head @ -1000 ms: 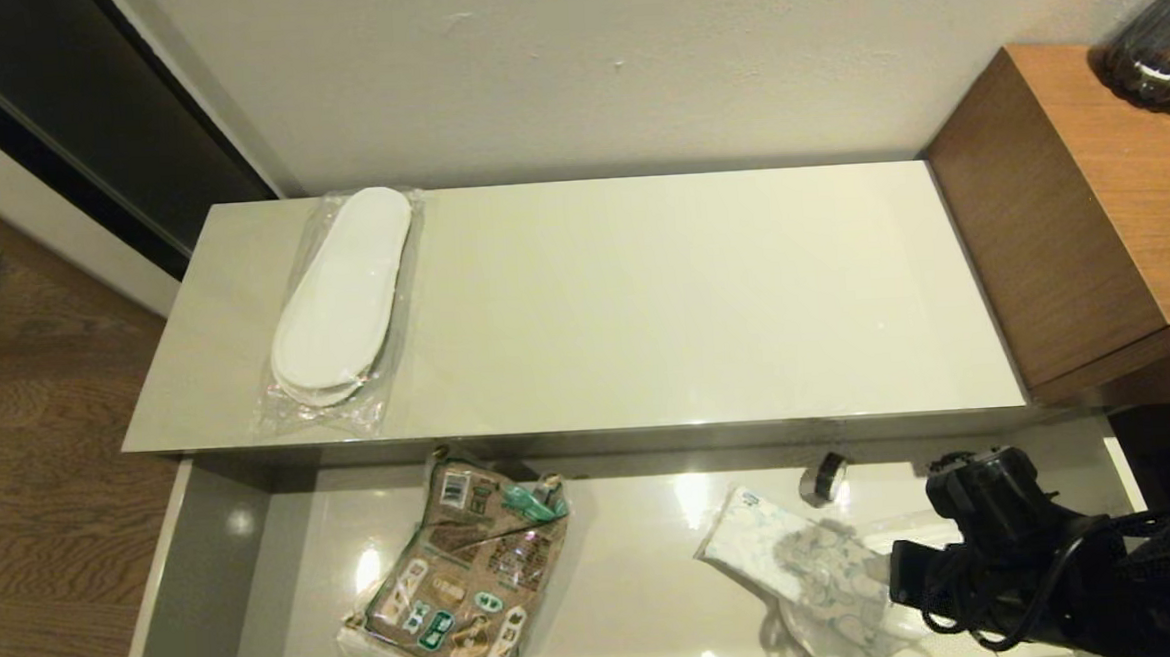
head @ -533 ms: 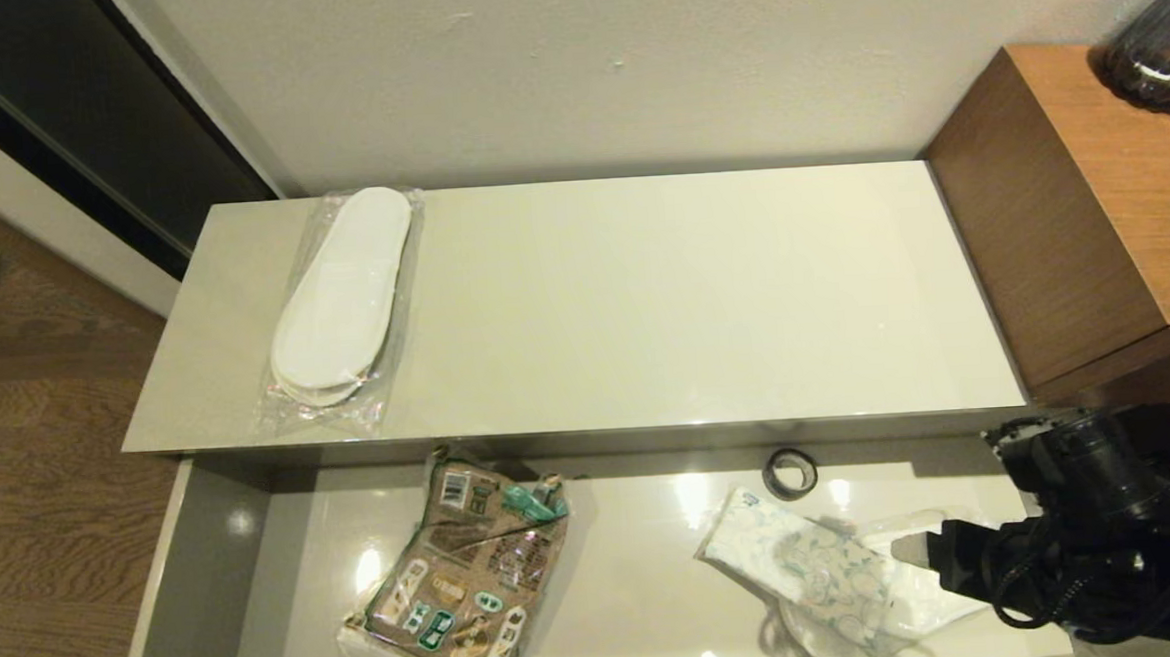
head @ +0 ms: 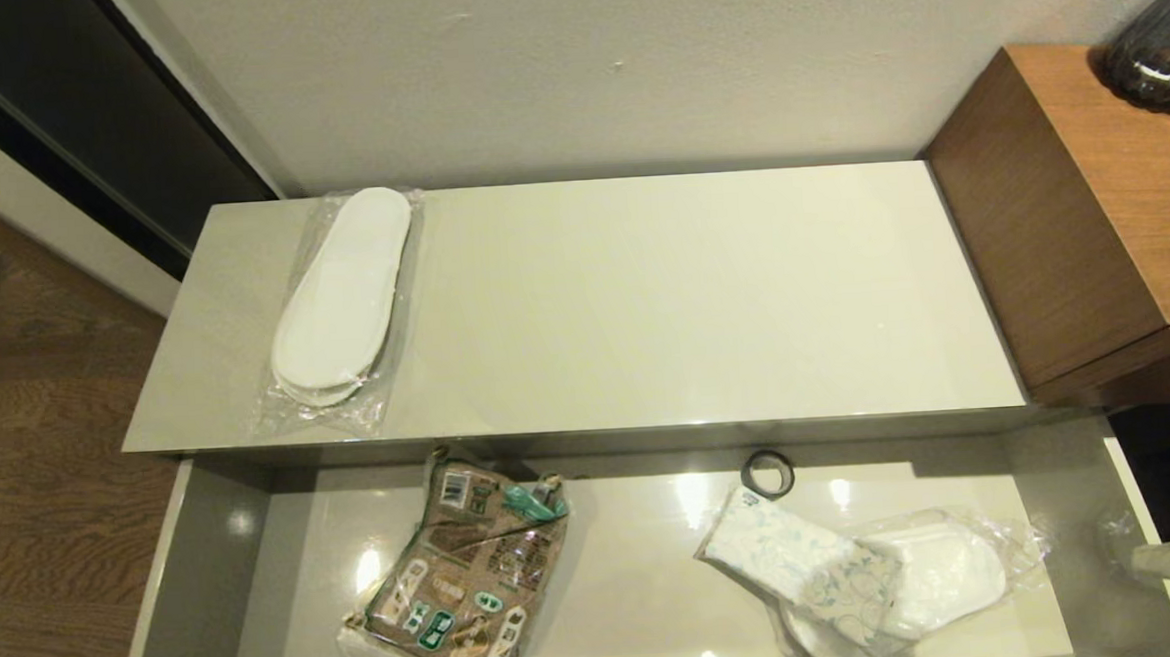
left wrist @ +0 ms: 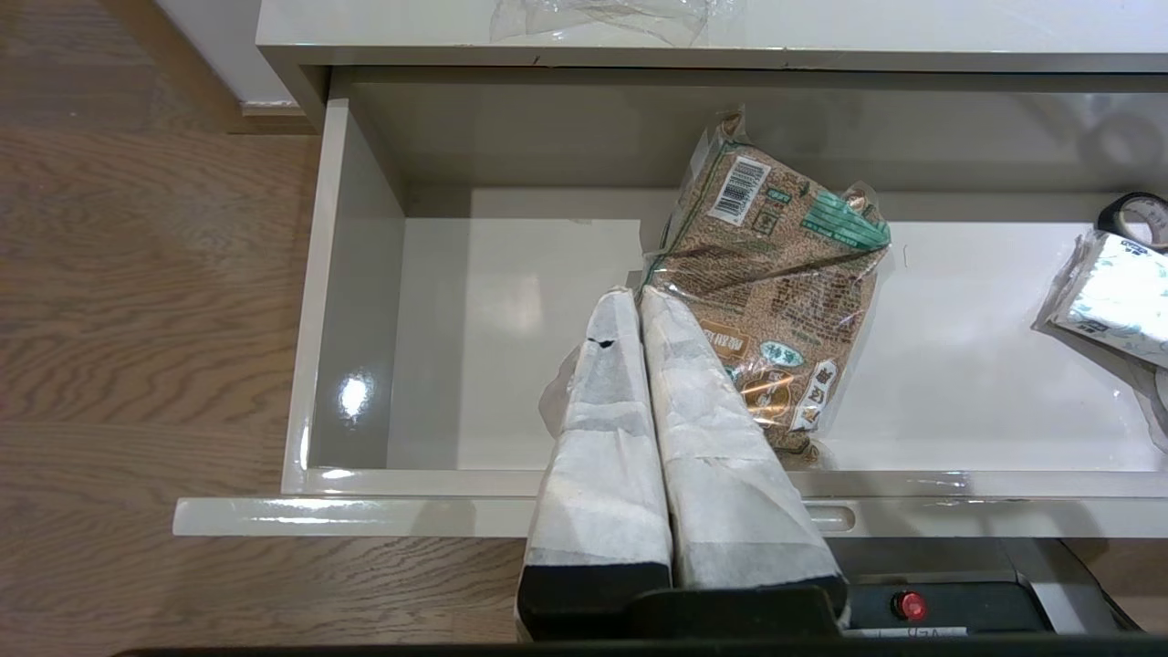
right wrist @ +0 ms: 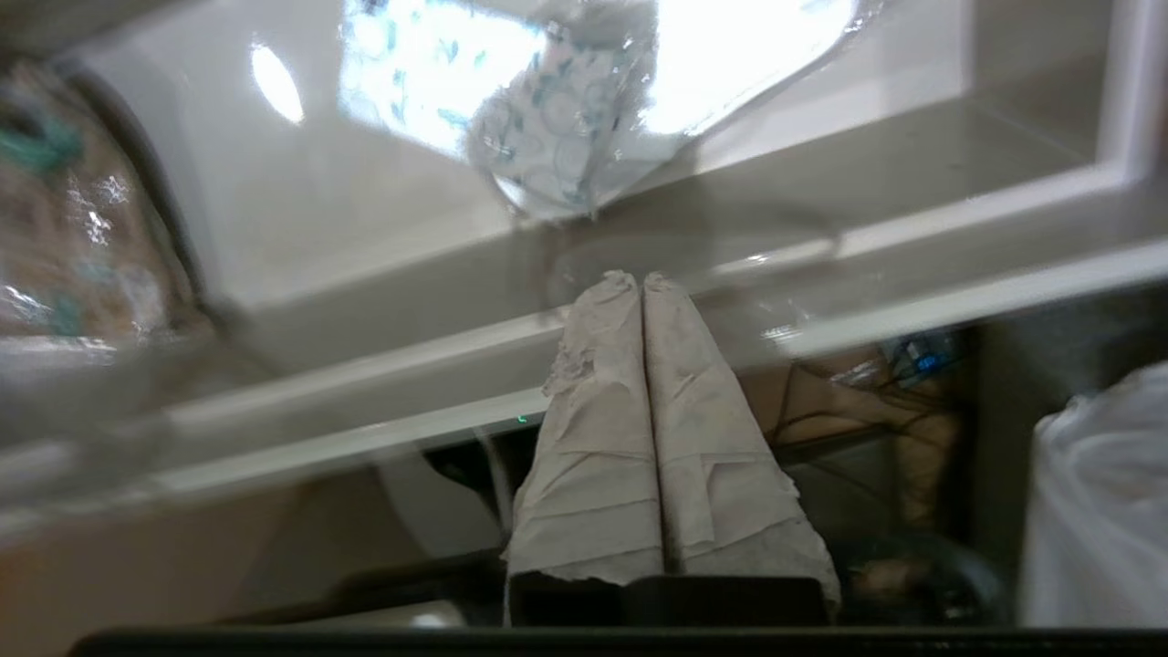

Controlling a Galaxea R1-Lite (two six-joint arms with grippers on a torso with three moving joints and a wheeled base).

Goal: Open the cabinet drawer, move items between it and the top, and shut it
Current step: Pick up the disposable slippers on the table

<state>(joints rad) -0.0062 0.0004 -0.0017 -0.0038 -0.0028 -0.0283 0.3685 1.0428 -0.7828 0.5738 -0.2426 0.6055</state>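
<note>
The cabinet drawer (head: 202,559) stands pulled out below the cream top (head: 643,295). One pair of bagged white slippers (head: 343,296) lies on the top's left end. In the drawer's right half lie a second bagged pair of slippers (head: 948,570), the white printed tissue pack (head: 803,567) overlapping it, and the black tape roll (head: 767,473) by the back wall. My right gripper (right wrist: 641,278) is shut and empty, outside the drawer's front right corner, barely showing at the head view's right edge. My left gripper (left wrist: 634,297) is shut and empty, over the drawer front (left wrist: 365,516) near the snack bag.
A brown printed snack bag (head: 468,570) lies in the drawer's left-middle part. A brown wooden cabinet (head: 1090,212) with a dark glass vessel (head: 1161,48) stands against the top's right end. Wooden floor (head: 42,477) lies to the left.
My right arm has drawn back rightward out of the drawer, uncovering the bagged slippers there. The tape roll has rolled left along the back wall.
</note>
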